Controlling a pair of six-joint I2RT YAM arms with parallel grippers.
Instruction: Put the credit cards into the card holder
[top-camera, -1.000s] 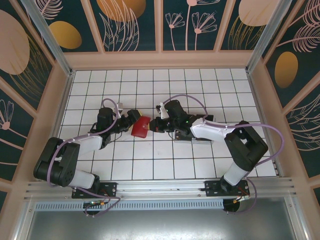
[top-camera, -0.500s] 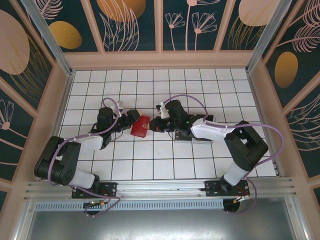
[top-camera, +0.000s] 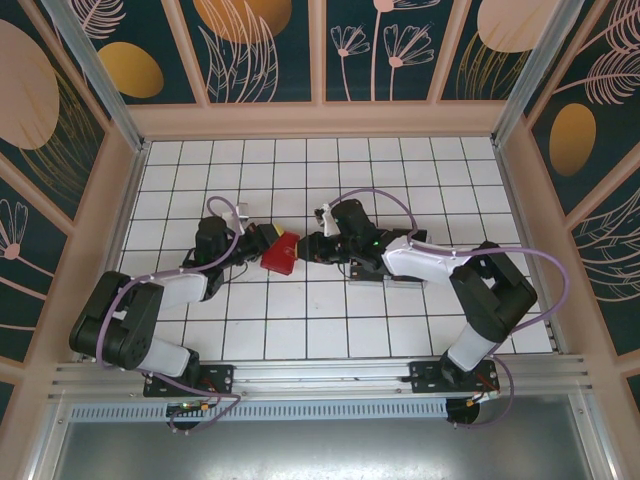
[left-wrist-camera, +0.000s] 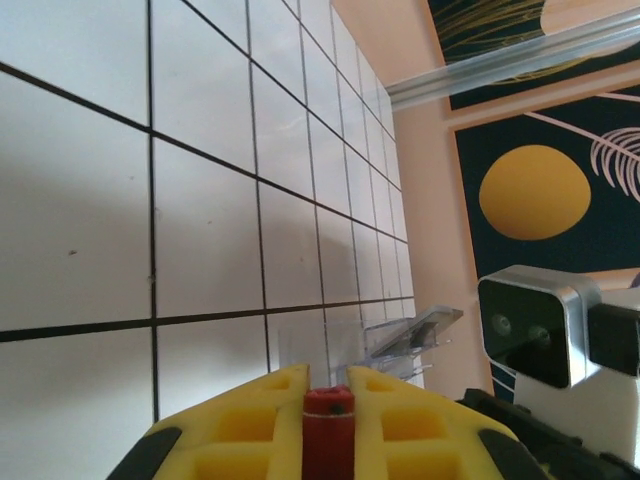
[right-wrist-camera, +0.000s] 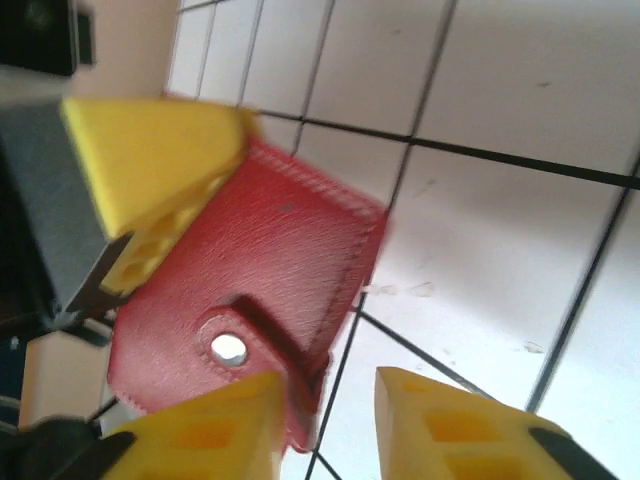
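The red card holder (top-camera: 281, 252) hangs just above the tiles between the two arms. My left gripper (top-camera: 265, 243) is shut on its left edge; in the left wrist view the red edge (left-wrist-camera: 328, 430) is pinched between the yellow fingers (left-wrist-camera: 250, 420). My right gripper (top-camera: 308, 250) is open. In the right wrist view its jaws (right-wrist-camera: 330, 420) stand apart at the card holder's (right-wrist-camera: 250, 290) lower corner, by the snap button (right-wrist-camera: 228, 348). A dark credit card (left-wrist-camera: 425, 325) leans in a clear rack (left-wrist-camera: 395, 345) beyond the left fingers.
The clear rack (top-camera: 380, 275) stands on the tiles under the right arm's forearm. The white tiled floor (top-camera: 300, 330) is walled in by a peach rim (top-camera: 320, 118). The right wrist camera (left-wrist-camera: 535, 320) is close to the left gripper.
My left gripper has closed on the card holder's left edge. My right gripper, shut before, has opened and released the holder's right side. The holder has barely shifted.
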